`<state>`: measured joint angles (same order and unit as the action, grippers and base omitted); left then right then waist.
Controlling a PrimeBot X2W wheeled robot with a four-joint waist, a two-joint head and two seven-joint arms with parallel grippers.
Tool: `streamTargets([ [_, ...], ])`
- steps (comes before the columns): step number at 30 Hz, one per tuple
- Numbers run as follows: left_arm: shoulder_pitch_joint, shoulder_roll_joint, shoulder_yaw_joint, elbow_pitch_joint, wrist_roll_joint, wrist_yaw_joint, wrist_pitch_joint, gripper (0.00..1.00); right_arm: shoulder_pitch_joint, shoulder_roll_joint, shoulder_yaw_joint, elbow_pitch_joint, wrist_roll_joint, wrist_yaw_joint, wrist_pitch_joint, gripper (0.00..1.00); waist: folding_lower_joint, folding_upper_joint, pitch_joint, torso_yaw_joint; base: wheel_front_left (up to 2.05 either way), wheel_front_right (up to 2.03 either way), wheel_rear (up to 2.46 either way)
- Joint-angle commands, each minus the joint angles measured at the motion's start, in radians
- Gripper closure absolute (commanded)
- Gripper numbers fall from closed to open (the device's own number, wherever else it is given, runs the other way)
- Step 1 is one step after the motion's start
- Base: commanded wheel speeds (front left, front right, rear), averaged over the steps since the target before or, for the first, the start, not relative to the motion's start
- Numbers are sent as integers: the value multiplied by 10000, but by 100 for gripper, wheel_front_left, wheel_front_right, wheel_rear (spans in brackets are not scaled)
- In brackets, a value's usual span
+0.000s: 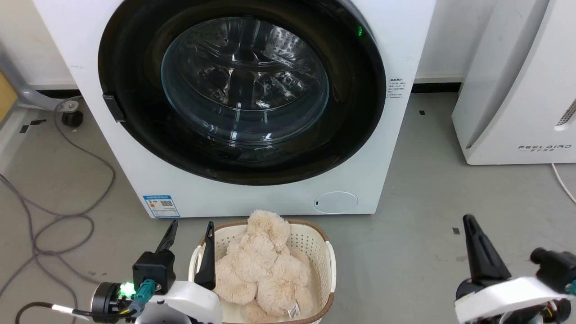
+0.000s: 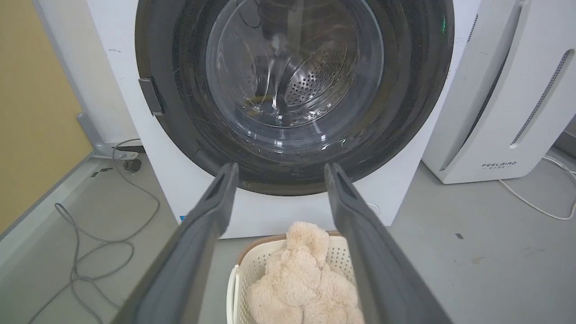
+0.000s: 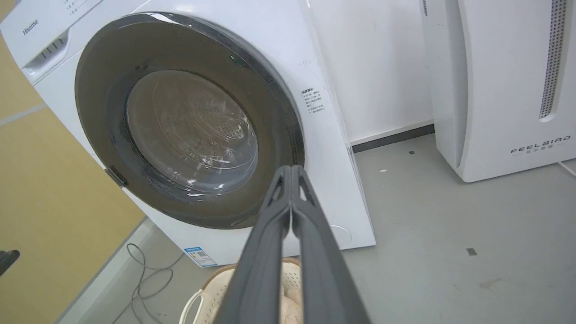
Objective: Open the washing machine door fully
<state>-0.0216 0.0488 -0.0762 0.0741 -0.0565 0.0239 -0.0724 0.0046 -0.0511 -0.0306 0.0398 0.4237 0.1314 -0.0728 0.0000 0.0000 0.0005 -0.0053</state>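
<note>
A grey floor (image 1: 427, 189) meets a white wall (image 3: 373, 67), with a yellow panel (image 2: 31, 112) on the left.

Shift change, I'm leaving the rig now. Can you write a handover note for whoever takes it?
Left gripper: open, empty, low at the left, near the basket.
Right gripper: shut, empty, low at the right, touching nothing.
Washing machine door: closed flush against the washing machine; small dark tab on its left rim.
The basket, holding a plush toy, stands right before the machine, below the door.
Done: nothing yet. Left: grip the door, probably at the tab, and swing it fully open.
</note>
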Motion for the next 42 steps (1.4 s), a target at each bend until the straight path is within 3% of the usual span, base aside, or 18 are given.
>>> streamTargets([
  [1,-199,6,-27,68,-87,58,-127,0,-305,3,-53,20,469,-1,-103,100,0,0,11,-4,0,0,0],
  [10,-406,7,-117,126,-181,159,-315,0,-1369,-213,-420,482,2305,-2,2,100,0,0,278,15,0,0,0],
  [21,-869,8,-289,40,-313,356,-545,0,-3604,-896,-566,1924,4064,-3,376,100,0,0,982,104,0,0,0],
  [42,-2009,10,-675,-415,-412,820,-984,0,-9535,-2362,775,5395,6240,-4,2395,100,0,0,2734,341,0,0,0],
])
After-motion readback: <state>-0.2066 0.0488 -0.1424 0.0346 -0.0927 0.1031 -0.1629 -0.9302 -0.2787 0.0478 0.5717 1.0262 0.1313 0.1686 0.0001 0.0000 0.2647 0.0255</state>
